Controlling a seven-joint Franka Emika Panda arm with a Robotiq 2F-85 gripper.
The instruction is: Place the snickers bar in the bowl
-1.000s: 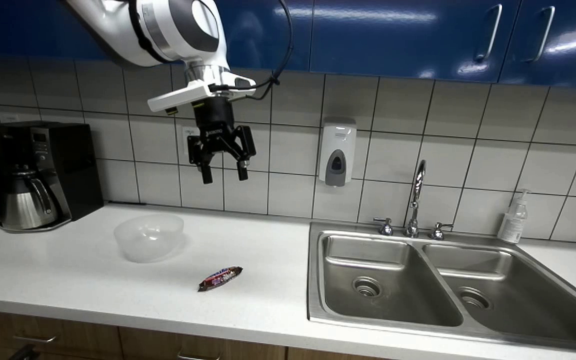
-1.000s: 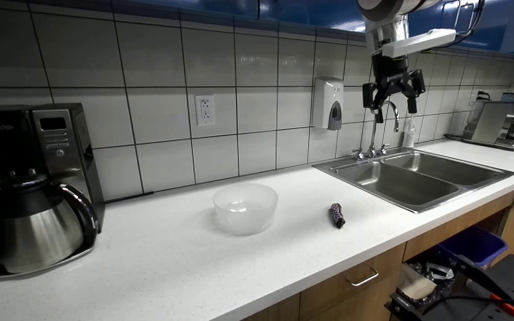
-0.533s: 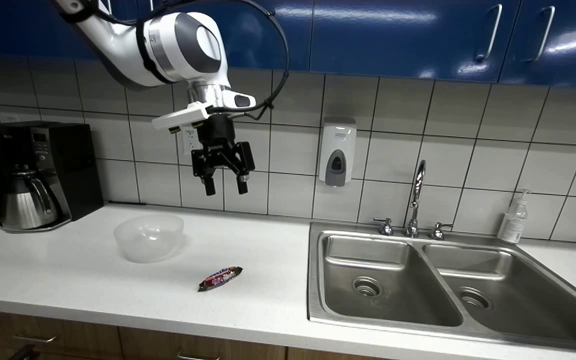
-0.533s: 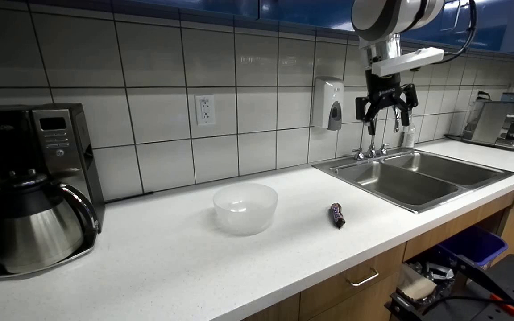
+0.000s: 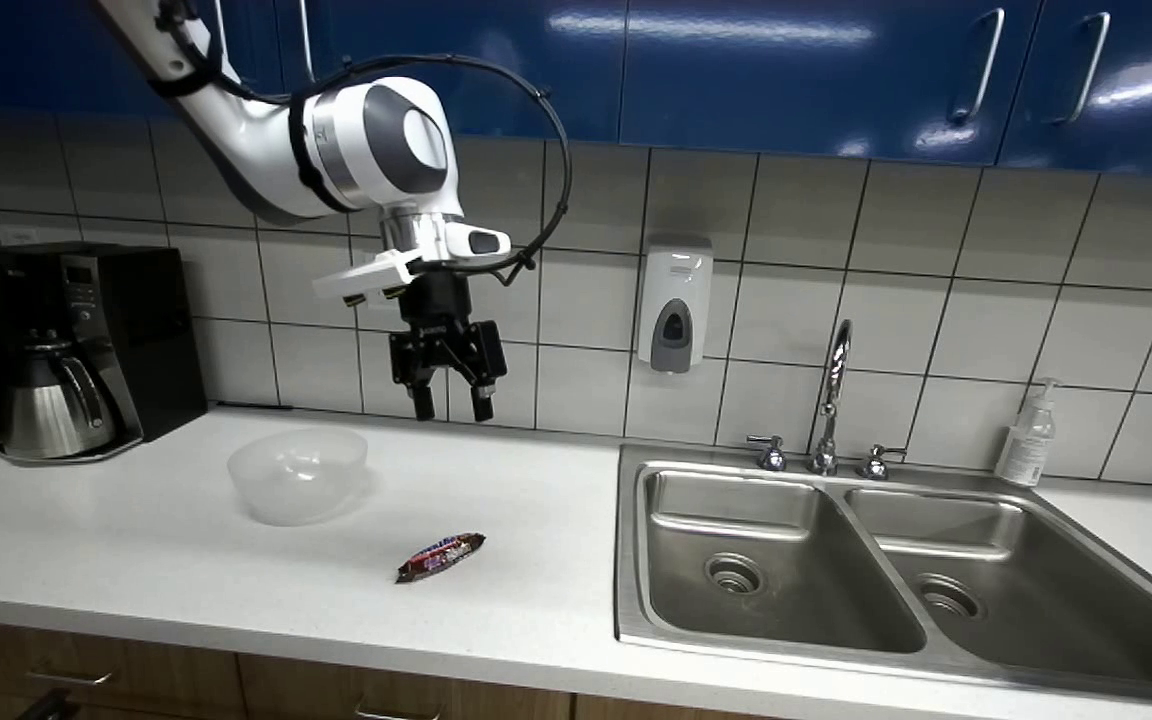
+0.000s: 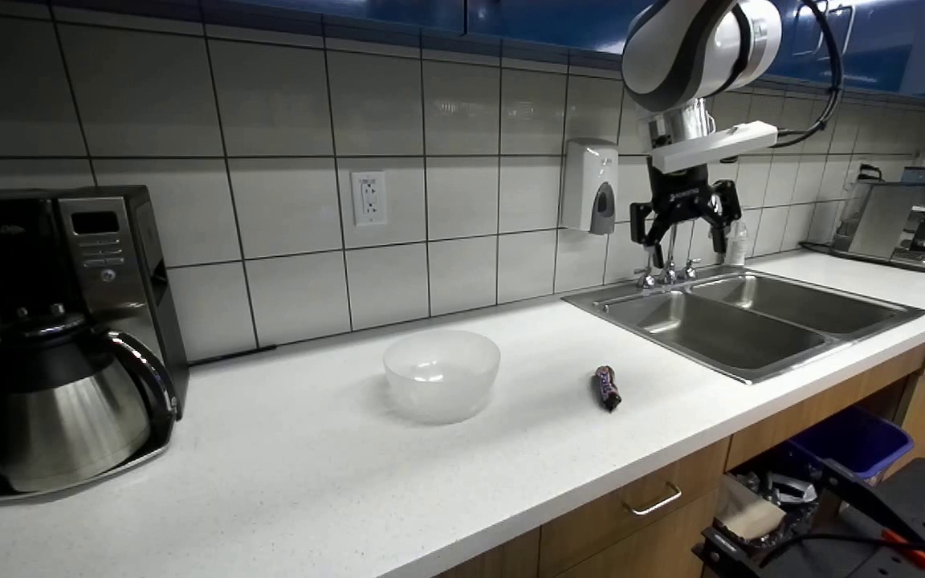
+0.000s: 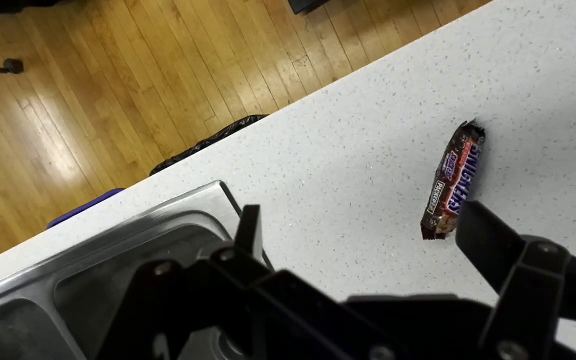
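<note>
The snickers bar [image 5: 441, 557] lies flat on the white counter, in its dark brown wrapper with red and white marks. It also shows in an exterior view [image 6: 608, 388] and in the wrist view [image 7: 452, 185], right of centre. The clear bowl [image 5: 286, 492] stands upright on the counter near the bar and looks empty. It also shows in an exterior view [image 6: 440, 400] but is out of view at the wrist. My gripper [image 5: 453, 403] is open and empty, well above the counter, also seen in an exterior view [image 6: 688, 250]. In the wrist view, one fingertip of the gripper [image 7: 360, 220] slightly overlaps the bar's lower end.
A steel double sink [image 5: 636, 600] with a faucet [image 5: 833, 400] lies beside the bar. A coffee maker [image 5: 126, 330] stands on the bowl's far side. A soap dispenser [image 5: 676, 305] hangs on the tiled wall. The counter's front edge [image 6: 559, 490] runs near the bar.
My arm and open gripper have moved down toward the counter over the last second. The bar and the bowl have not moved.
</note>
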